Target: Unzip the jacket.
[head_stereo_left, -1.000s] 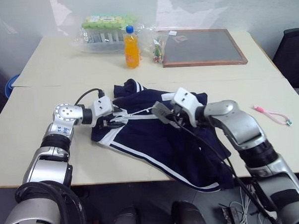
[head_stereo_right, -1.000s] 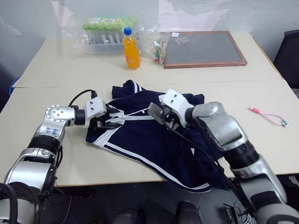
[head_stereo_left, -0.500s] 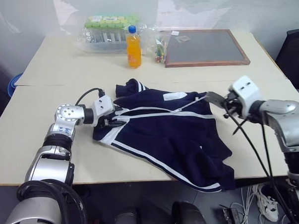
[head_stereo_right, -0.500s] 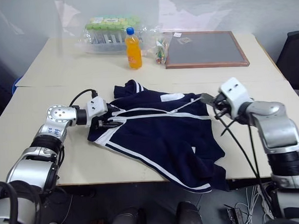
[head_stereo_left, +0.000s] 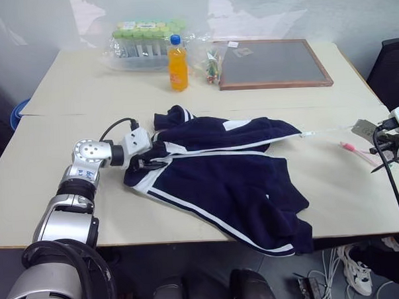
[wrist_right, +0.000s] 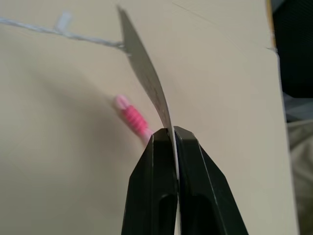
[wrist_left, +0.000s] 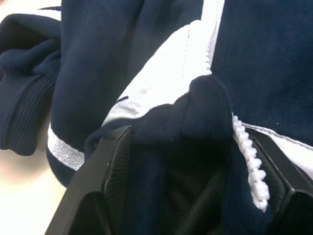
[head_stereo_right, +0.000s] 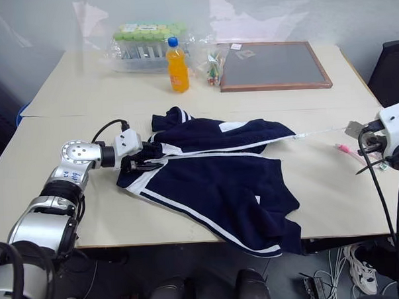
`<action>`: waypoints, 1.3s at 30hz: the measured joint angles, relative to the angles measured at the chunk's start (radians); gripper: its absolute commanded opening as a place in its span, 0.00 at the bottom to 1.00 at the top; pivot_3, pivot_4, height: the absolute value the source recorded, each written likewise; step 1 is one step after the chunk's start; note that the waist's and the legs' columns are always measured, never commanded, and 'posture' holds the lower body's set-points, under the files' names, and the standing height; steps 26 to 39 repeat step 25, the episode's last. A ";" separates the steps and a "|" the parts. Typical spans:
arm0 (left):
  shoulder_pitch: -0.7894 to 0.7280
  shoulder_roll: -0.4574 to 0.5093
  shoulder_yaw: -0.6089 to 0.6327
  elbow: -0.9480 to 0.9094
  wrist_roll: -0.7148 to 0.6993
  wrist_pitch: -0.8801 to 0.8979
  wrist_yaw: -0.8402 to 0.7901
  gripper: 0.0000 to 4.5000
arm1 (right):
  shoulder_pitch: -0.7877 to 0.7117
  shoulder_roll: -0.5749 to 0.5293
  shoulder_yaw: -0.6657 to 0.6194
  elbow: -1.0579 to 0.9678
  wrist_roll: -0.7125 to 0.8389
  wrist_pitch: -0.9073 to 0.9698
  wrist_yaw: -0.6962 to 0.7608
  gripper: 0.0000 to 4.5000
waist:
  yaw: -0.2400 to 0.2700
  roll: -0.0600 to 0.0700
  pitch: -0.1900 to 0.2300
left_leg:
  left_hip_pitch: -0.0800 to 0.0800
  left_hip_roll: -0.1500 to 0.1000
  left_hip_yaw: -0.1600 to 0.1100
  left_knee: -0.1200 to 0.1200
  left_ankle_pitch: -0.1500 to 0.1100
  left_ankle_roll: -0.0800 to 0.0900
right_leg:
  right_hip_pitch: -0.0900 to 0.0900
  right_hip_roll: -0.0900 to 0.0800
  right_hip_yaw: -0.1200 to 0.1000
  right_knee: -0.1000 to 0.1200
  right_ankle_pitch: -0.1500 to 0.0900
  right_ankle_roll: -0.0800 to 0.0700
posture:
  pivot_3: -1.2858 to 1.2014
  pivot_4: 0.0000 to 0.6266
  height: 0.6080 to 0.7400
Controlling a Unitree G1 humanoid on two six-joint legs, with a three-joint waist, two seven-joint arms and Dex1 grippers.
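While jacket (head_stereo_left: 220,175) sprawls, bottle (head_stereo_left: 176,62) stands apart.

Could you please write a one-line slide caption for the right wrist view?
Right gripper pinches the paper tag, its string taut above a pink item on the table.

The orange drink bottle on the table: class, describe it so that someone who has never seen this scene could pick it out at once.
Start at the pale table and look to its far side, behind the jacket. The bottle stands upright between a wrapped pack of green-capped containers and a wood-framed board. It is the one tall thing there, orange with a blue cap.
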 measured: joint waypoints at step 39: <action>0.315 0.636 0.415 -0.821 -0.459 0.949 -0.405 1.00 | -0.089 -0.325 0.021 0.167 0.234 -0.162 0.843 0.99 | -0.016 0.002 0.004 | -0.002 0.002 -0.001 -0.001 -0.001 0.001 | 0.000 0.000 0.000 -0.004 0.000 0.000 | 0.52 0.24 1.00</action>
